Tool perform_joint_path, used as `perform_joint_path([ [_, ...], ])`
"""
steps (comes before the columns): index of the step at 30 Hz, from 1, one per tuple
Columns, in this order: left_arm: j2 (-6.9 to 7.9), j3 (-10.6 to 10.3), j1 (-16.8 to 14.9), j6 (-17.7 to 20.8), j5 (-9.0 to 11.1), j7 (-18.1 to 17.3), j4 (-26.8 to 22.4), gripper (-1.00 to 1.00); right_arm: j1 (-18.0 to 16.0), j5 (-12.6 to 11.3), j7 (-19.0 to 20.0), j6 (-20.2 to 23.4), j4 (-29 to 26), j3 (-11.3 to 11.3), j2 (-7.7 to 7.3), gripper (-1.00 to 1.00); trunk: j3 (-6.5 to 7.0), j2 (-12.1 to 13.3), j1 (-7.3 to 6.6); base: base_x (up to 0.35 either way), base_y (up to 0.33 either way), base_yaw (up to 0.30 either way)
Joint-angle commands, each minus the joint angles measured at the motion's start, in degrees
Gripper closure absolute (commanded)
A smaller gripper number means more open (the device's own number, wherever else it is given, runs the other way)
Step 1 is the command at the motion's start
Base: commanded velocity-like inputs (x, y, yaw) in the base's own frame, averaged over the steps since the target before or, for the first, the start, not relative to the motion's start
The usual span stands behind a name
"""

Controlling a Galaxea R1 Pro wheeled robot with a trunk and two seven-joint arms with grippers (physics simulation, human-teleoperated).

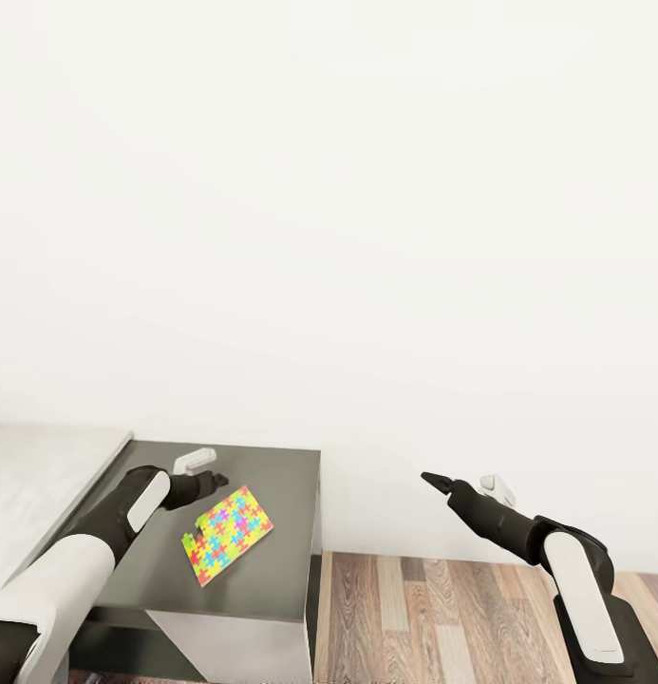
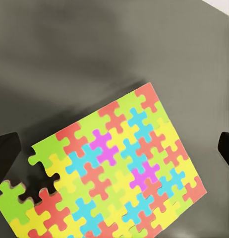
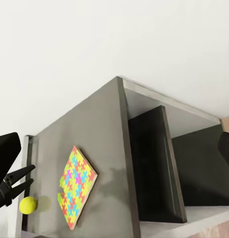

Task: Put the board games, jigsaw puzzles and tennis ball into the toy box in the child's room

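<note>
Jigsaw puzzle [image 1: 227, 535] lay flat on dark unit [image 1: 272, 475]; left gripper [image 1: 213, 482] spread, empty. Flat edges risked fingers slipping off.

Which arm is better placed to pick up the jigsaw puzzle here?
Left. The left gripper hovers open right over the jigsaw puzzle on the dark side unit; the right gripper hangs over the floor, well off to the side.
</note>
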Motion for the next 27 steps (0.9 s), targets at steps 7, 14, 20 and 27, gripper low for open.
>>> perform_joint_path([
  [7,0.12,-0.39,-0.05,0.05,-0.06,-0.51,-0.05,-1.00,-0.06,-0.33,0.12,0.29,-0.03,-0.33,-0.05,-1.00,-0.78,-0.13,0.03,0.000,0.000,0.000],
  [14,0.17,-0.43,-0.05,0.11,-0.12,-0.53,-0.05,-1.00,-0.06,-0.37,0.14,0.37,-0.03,-0.39,-0.10,-1.00,-1.43,-0.13,0.03,0.000,0.000,0.000],
  [20,0.24,-0.44,-0.05,0.07,-0.15,-0.59,-0.05,-1.00,-0.06,-0.27,0.14,0.34,-0.03,-0.35,-0.05,-1.00,-1.99,-0.13,0.03,0.000,0.000,0.000],
  [27,0.39,-0.44,-0.05,-1.85,-0.10,-0.60,-0.05,-1.00,-0.06,-0.11,0.14,0.23,-0.03,-0.22,-0.03,-1.00,-2.64,-0.13,0.03,0.000,0.000,0.000],
])
